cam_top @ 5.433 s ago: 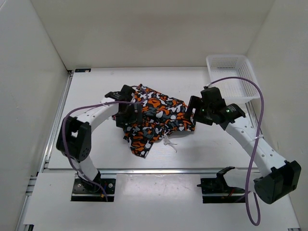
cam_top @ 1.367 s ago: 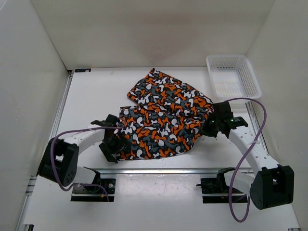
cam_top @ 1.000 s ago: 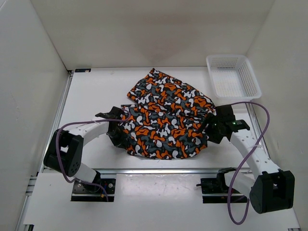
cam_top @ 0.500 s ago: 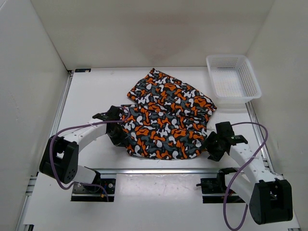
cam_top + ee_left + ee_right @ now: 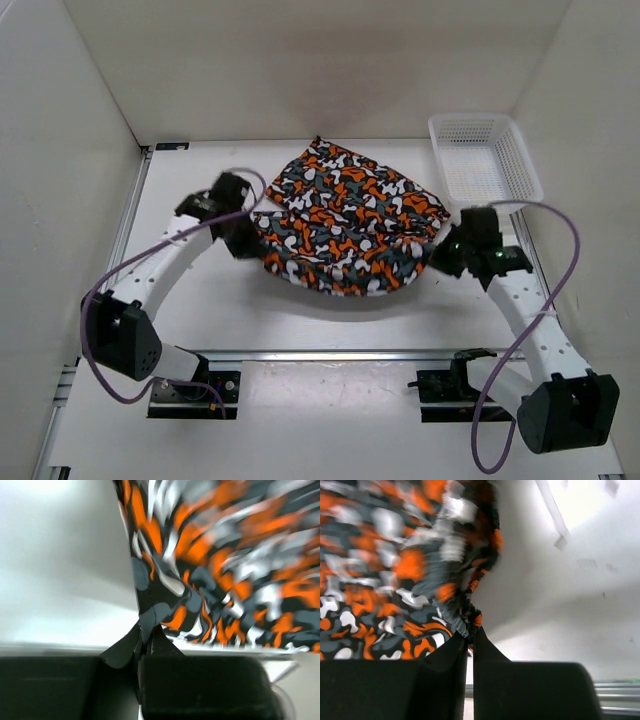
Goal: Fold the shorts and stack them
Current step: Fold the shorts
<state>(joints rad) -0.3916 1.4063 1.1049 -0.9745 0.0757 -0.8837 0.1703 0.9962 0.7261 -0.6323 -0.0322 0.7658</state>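
While both arms are reaching in from opposite sides, the shorts (image 5: pixel 345 225) are hanging spread between them over the middle of the counter (image 5: pixel 200 310). The left fingers (image 5: pixel 243 236) are pinching the cloth at its left edge. In the left wrist view they are pressing together on a narrow fold, and the fabric is fanning up and to the right from that point. The right fingers (image 5: pixel 445 255) are pinching the opposite edge. In the right wrist view they are gripping a gathered, ruffled strip, and the print is blurring off to the left. Between the two grips the near edge is sagging in a shallow curve and casting a soft shadow on the counter below it. The far part of the shorts is reaching toward the back wall. A white mesh basket (image 5: pixel 528 170) is sitting at the far right corner, just beyond the right arm and apart from the cloth.
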